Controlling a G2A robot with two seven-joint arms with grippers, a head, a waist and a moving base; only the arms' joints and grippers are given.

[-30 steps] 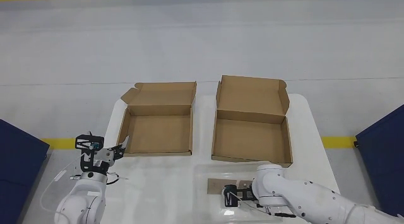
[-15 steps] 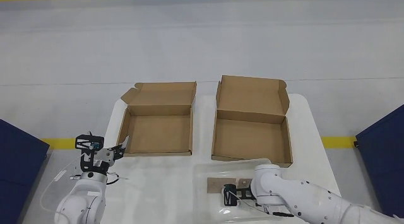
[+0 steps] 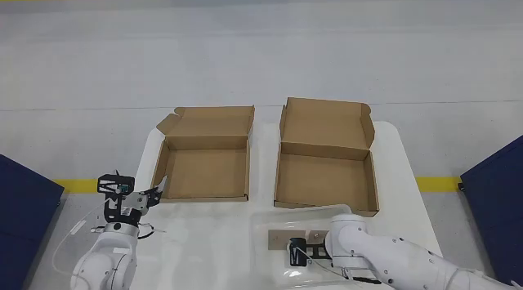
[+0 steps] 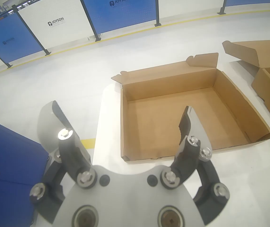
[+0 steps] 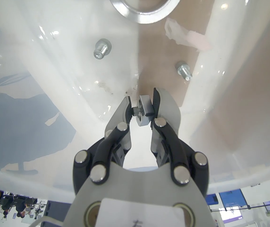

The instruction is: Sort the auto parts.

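Note:
My right gripper [image 5: 142,105] is down inside a clear plastic bin [image 3: 265,223] at the table's front edge. It is shut on a small flat metal block with a stud [image 5: 144,113]. Two loose bolts [image 5: 102,48] [image 5: 183,70] lie just beyond it on the bin floor, and a large metal ring [image 5: 144,1] sits farther on. The top view shows the right gripper [image 3: 297,253] over a brown card in the bin. My left gripper [image 4: 120,107] hangs open and empty at the near left corner of the left cardboard box [image 4: 184,119].
Two open, empty cardboard boxes stand side by side behind the bin, the left box [image 3: 204,171] and the right box [image 3: 325,177]. A crumpled pale plastic scrap [image 5: 187,36] lies in the bin near the ring. Blue panels flank the table.
The right arm's elbow has shifted slightly while its gripper stays in the bin. The left arm has not moved.

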